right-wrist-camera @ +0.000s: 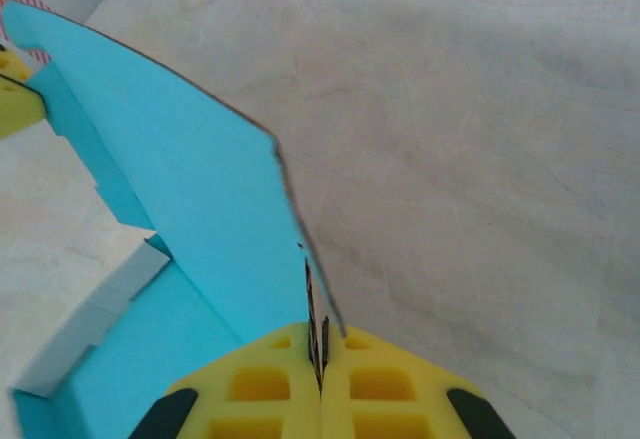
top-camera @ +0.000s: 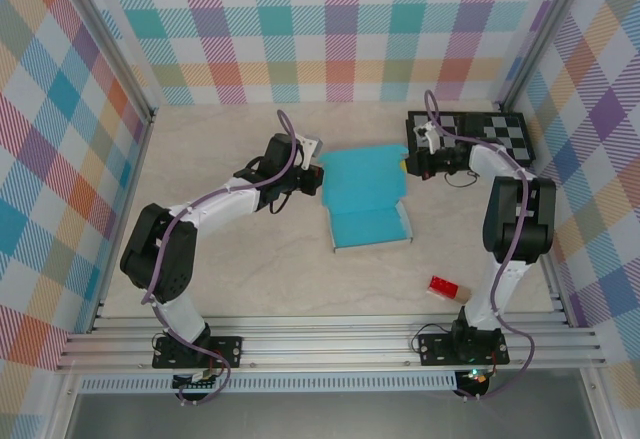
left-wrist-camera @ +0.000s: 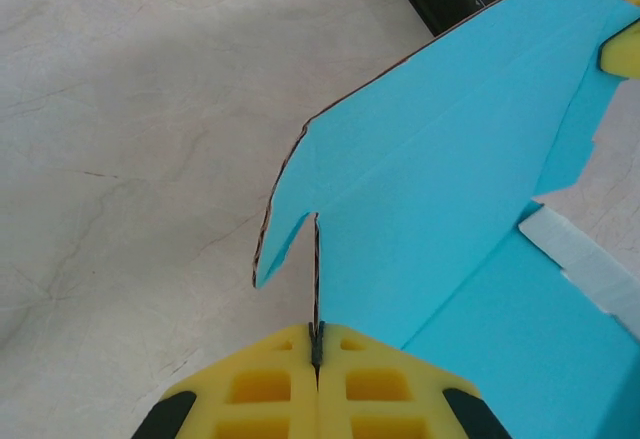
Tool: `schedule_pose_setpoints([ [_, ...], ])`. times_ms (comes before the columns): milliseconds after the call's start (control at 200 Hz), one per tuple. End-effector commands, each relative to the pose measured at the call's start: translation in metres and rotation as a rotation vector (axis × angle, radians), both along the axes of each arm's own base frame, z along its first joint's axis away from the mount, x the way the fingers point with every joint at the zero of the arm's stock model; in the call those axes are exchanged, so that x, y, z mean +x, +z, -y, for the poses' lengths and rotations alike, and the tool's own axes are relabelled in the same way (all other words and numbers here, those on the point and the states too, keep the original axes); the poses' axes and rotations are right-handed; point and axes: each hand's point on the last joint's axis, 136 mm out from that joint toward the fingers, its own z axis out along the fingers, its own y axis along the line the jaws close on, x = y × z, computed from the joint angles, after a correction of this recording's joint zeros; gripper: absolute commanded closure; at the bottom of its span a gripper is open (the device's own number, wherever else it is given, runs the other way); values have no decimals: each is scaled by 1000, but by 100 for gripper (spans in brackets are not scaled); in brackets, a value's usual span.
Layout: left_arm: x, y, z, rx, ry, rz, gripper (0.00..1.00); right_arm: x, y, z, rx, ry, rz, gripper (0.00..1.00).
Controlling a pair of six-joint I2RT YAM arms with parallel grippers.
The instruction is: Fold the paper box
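Observation:
The paper box point(top-camera: 366, 197) lies teal face up in the middle of the table, with its back panel raised and white edge strips showing along the front part. My left gripper point(top-camera: 320, 175) is shut on the raised panel's left edge; in the left wrist view its yellow fingertips point(left-wrist-camera: 317, 344) pinch the thin card next to a pointed tab point(left-wrist-camera: 280, 234). Opposite it, my right gripper point(top-camera: 408, 164) is shut on the panel's right edge, the card point(right-wrist-camera: 190, 189) clamped between its fingertips point(right-wrist-camera: 319, 347).
A black-and-white checkerboard point(top-camera: 482, 136) lies at the back right, just behind the right gripper. A small red block point(top-camera: 443, 287) sits at the front right. Plaid walls point(top-camera: 330, 29) close in three sides, and aluminium rails point(top-camera: 330, 344) run along the near edge.

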Motion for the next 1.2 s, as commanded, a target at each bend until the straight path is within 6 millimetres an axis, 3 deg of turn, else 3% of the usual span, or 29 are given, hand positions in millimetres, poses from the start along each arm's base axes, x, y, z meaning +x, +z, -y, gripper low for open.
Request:
schedule_pose_setpoints([
  [0,8,23,0,-35,46,30,100,3,10,-9,-49,-32,79,100],
  [225,17,41,15,-165,146,28,100,18,22,-35,-287,-294,228,100],
  [370,20,55,20,-192,199,68,100,27,55,-24,-161,-553,281,100],
  [530,22,57,18,-250,242,98,100,28,75,-29,-74,-627,383,100],
  [695,22,54,24,-303,244,173,100,24,74,-36,32,-676,425,100],
  [850,23,50,29,-320,220,242,100,20,61,-45,13,-681,447,100],
  [945,10,41,36,-324,191,239,100,11,51,-42,18,-693,426,100],
  [1045,-8,30,42,-311,151,235,100,1,54,-42,24,-682,450,100],
  [1195,-29,11,38,-286,131,230,100,-20,39,-39,-7,-654,443,100],
])
